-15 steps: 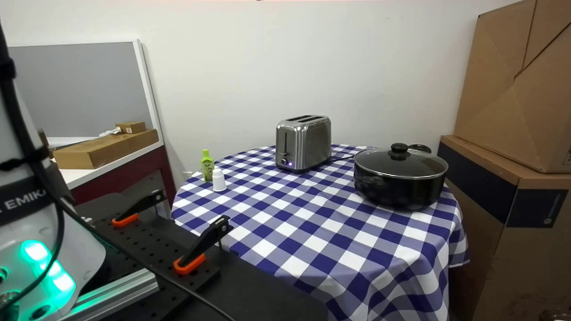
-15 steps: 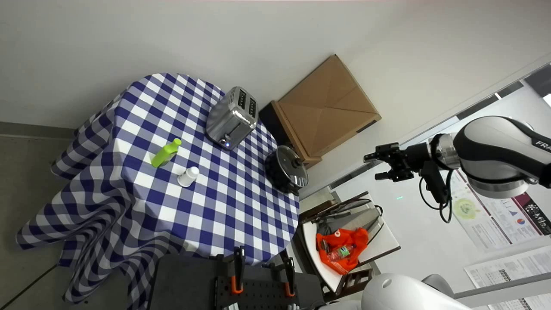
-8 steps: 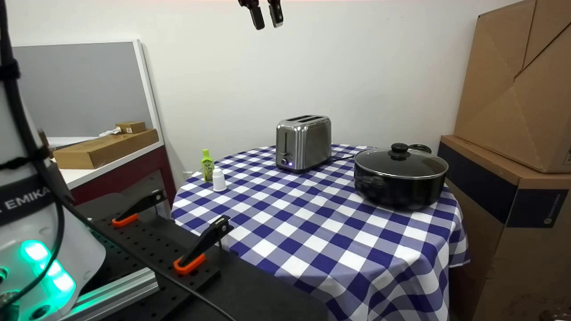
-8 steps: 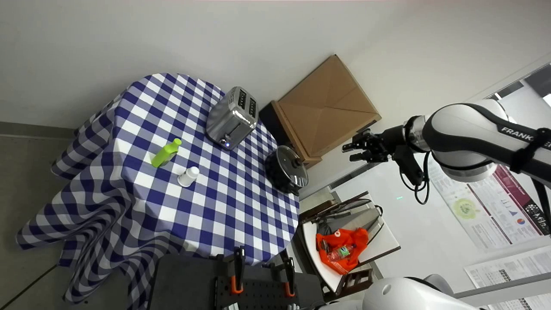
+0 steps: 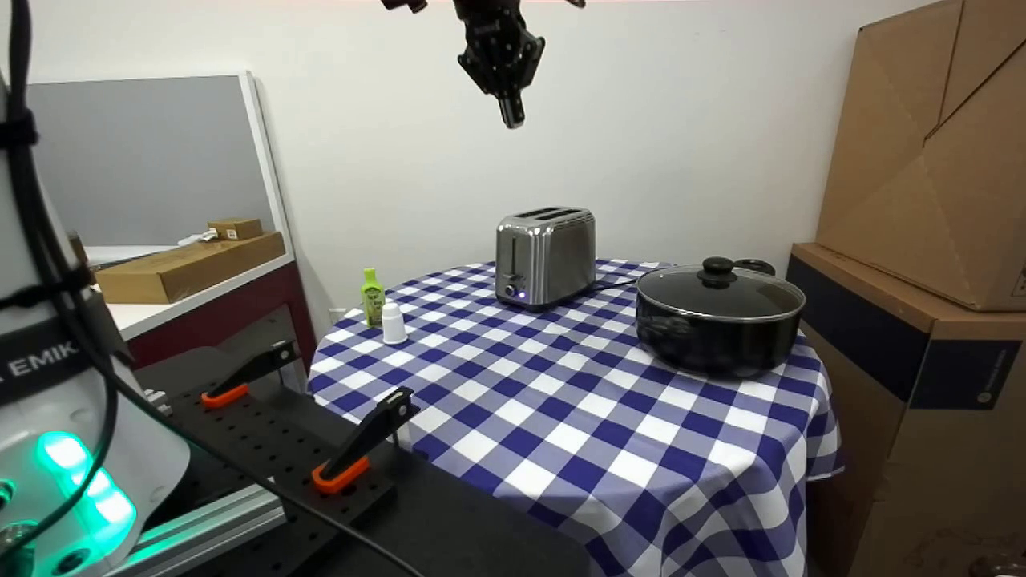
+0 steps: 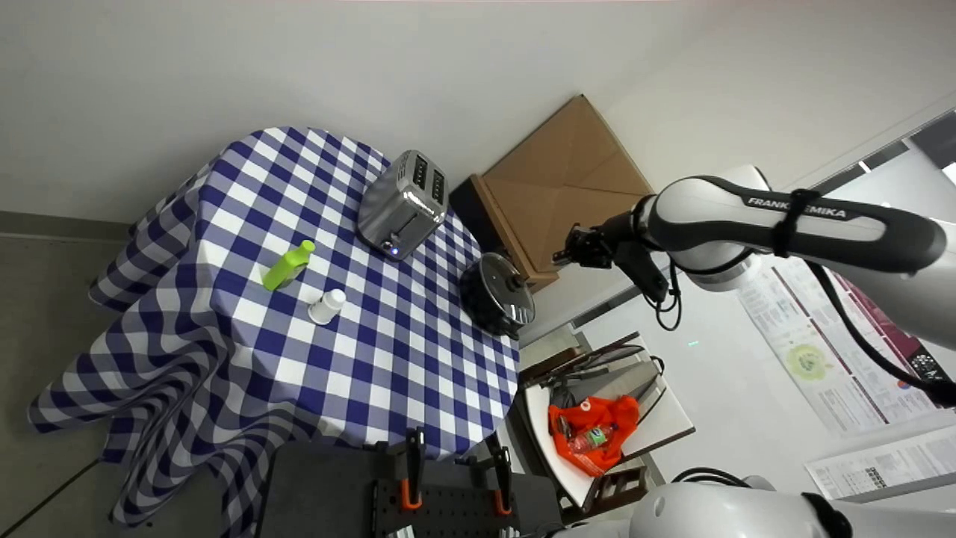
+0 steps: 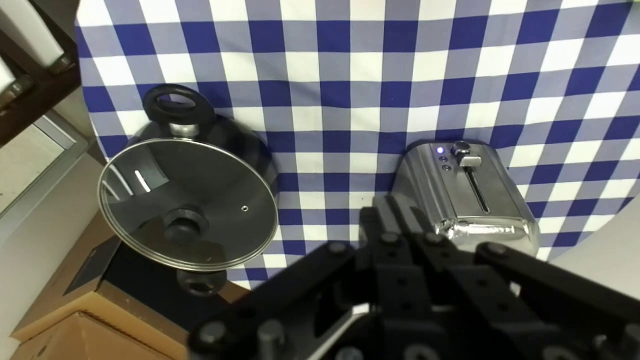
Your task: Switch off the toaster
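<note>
In an exterior view, the toaster (image 5: 545, 258) stands mid-frame, well below the pincer (image 5: 513, 124), pressed together at top centre; the base (image 5: 42, 359), left, reads "EMIK". In an exterior view, the arm (image 6: 829, 226), right, bears "FRANK" and "EMIKA". In the wrist view, the toaster lies right of the pincer's tips, lower centre.

Toaster (image 5: 547, 258) — glossy metal, pot lid (image 7: 188, 200) — smooth glass, matt fabric tablecloth (image 5: 553, 393), cardboard box (image 5: 930, 176)

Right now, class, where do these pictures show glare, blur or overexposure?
Wrist view: end effector soft, apparently out of focus; pale streaks reflected in the lid; glare on the toaster. In an exterior view: base lights overexposed, edged in green.
</note>
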